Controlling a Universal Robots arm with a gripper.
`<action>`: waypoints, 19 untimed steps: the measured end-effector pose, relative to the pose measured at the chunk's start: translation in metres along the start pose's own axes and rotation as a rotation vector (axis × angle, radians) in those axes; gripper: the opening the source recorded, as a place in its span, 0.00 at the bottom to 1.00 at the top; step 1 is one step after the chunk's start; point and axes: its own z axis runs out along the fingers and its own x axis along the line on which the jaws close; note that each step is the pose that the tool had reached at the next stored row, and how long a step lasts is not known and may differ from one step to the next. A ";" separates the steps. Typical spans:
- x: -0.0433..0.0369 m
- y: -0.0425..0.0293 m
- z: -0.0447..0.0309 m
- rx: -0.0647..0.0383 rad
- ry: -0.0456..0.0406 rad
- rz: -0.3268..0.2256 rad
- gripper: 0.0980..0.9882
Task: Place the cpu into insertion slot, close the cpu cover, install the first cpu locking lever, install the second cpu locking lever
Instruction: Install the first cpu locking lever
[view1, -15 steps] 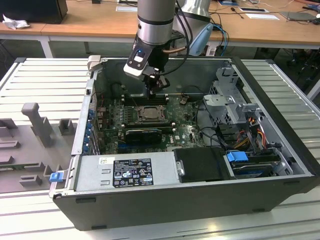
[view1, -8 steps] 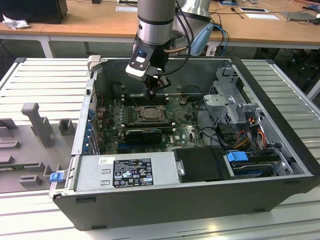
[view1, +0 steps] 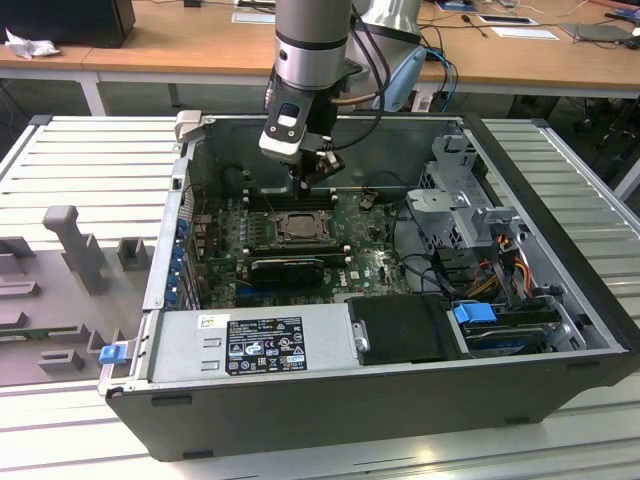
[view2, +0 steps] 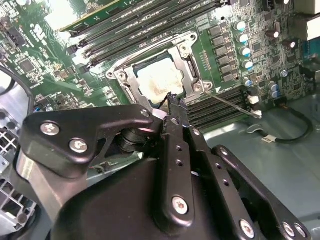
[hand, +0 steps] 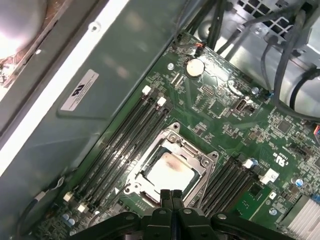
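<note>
Just beneath end effector (hand: 171, 193), seated cpu (hand: 167, 172)

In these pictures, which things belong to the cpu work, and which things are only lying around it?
Belonging to the job:
- cpu, lying under the closed cpu cover
- locking lever, sticking out from the socket corner
- gripper, shut, at the cover's edge

Only lying about:
- memory slots
- coin battery
- power supply
- cables

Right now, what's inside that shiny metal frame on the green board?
The pale cpu, smudged brown on top, sits in the window of the cpu cover. The insertion slot underneath is covered by the cpu, so it cannot be seen.
</note>
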 end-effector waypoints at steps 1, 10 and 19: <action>0.0000 0.0000 -0.0005 0.000 0.0001 -0.007 0.01; 0.0003 0.0001 -0.0088 -0.013 -0.0107 -0.144 0.01; 0.0018 -0.0019 -0.0087 -0.012 -0.0098 -0.263 0.01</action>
